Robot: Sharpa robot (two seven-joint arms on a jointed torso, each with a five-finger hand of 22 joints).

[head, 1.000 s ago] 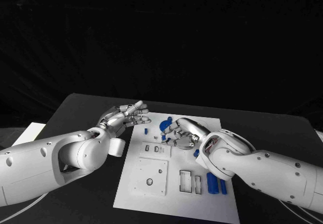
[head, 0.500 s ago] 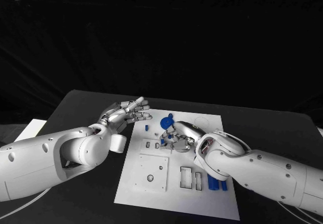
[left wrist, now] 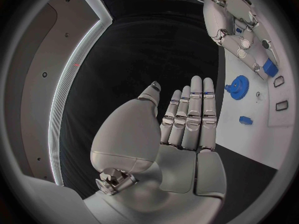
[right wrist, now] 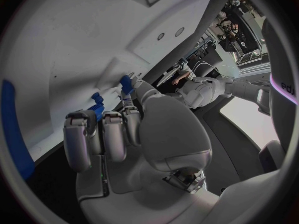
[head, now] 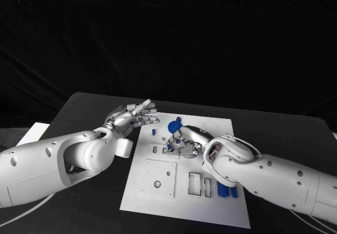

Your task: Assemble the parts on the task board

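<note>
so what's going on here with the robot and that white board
The robot is assembling small blue parts on the white task board. Its right robot hand is held above the board's middle, fingers curled around a small blue part. The left robot hand is raised beside the board's far left corner, holding nothing. A blue gear and two blue bars lie on the board.

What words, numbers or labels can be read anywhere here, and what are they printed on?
"ed": pale letters, cut off at the rim of the right wrist view, on the dark surface there; the rest of the word is out of the picture.
The task board carries no readable print, only cut-outs and blue parts.
No lettering is legible on the left hand or the right hand.
</note>
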